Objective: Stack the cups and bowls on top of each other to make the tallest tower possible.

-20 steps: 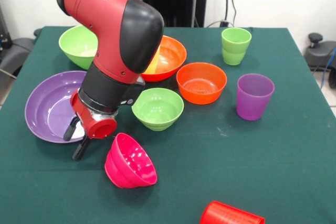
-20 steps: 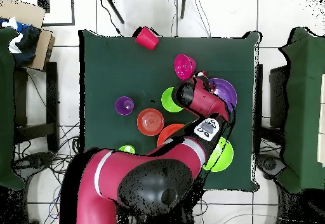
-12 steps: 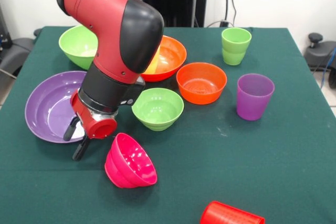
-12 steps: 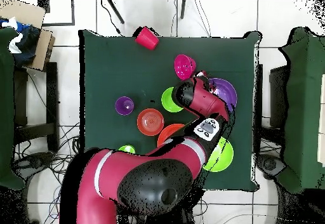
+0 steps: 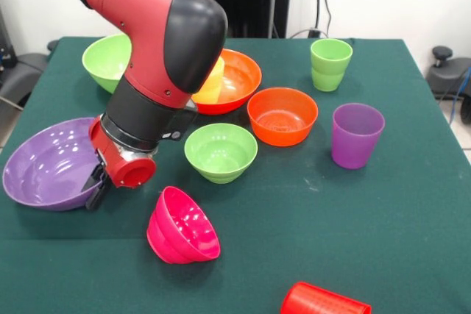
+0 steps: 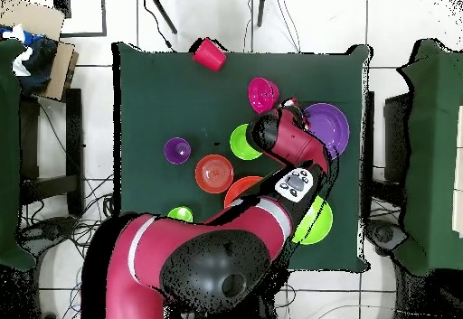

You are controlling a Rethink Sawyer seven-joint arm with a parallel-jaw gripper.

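We see end effector (image 5: 96, 185) clamped on near rim of large purple bowl (image 5: 44, 163), bowl tilted, at worktop (image 5: 353, 218) edge. Small magenta bowl (image 5: 182, 227) on its side nearby. Red cup (image 5: 324, 301) lying down. Yellow cup (image 5: 212, 82) inside large orange bowl (image 5: 239, 79).

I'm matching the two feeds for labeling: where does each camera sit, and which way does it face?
Front view: across the table from the robot, facing it; shows the arm and gripper at the large purple bowl.
Overhead view: above the table, looking straight down; shows the arm reaching upward.
Shared: purple bowl, magenta bowl, red cup.
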